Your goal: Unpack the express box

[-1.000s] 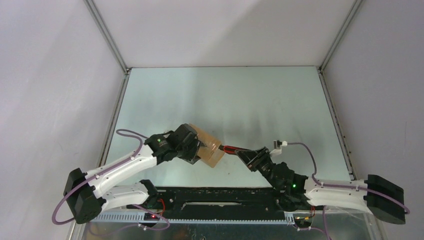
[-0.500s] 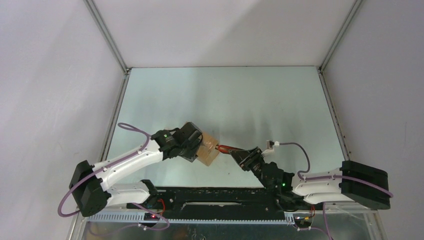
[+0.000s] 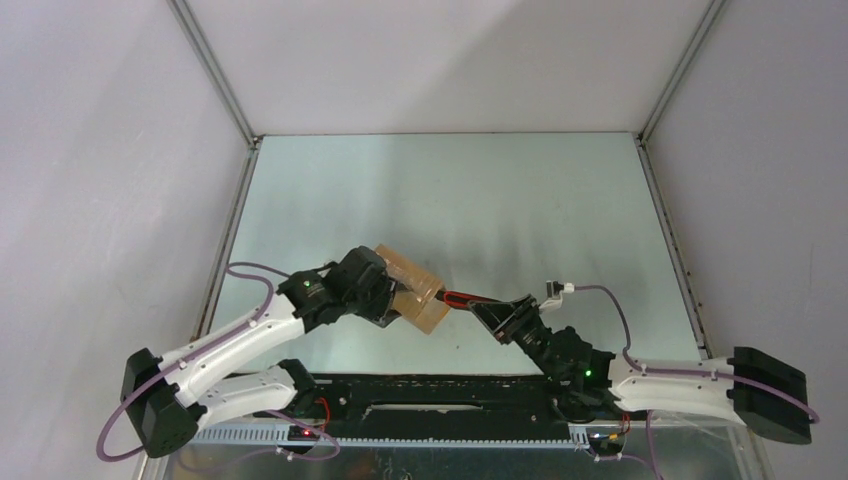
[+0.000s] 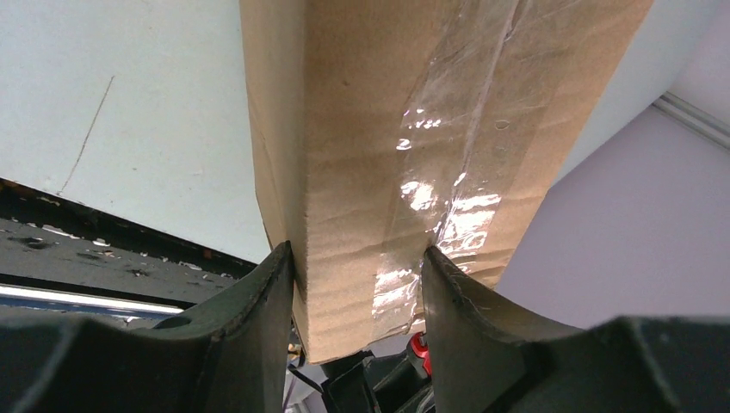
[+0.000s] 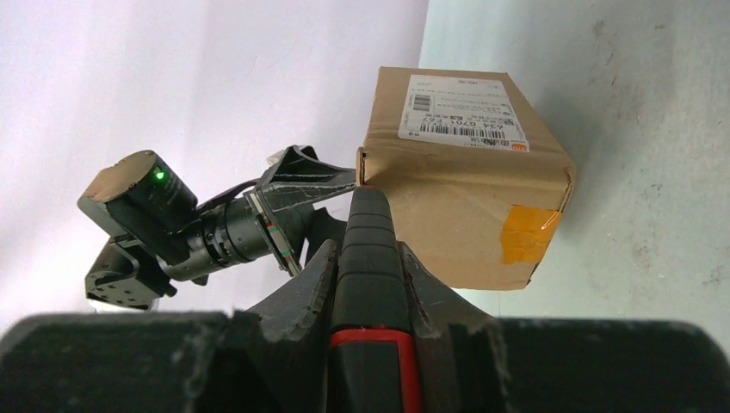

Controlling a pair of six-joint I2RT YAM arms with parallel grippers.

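The express box [image 3: 418,292], a brown carton sealed with clear tape, is held off the table with my left gripper [image 3: 388,302] shut on one end. In the left wrist view both fingers [image 4: 274,284] press the box's [image 4: 387,129] sides. My right gripper [image 3: 492,312] is shut on a red-and-black utility knife [image 3: 462,298]. In the right wrist view the knife [image 5: 370,249] points at the box's [image 5: 465,206] near left edge, just below the white label [image 5: 460,112]. I cannot tell whether the blade touches the cardboard.
An orange tape patch [image 5: 525,234] sits on the box's right corner. The pale green table [image 3: 450,200] is walled by grey panels at the back and both sides. A black rail [image 3: 440,395] with the arm bases runs along the near edge.
Half a second ago both arms had shifted, with box and knife slightly to the left. They have swung back to about where they were a second ago. Both grips are unchanged.
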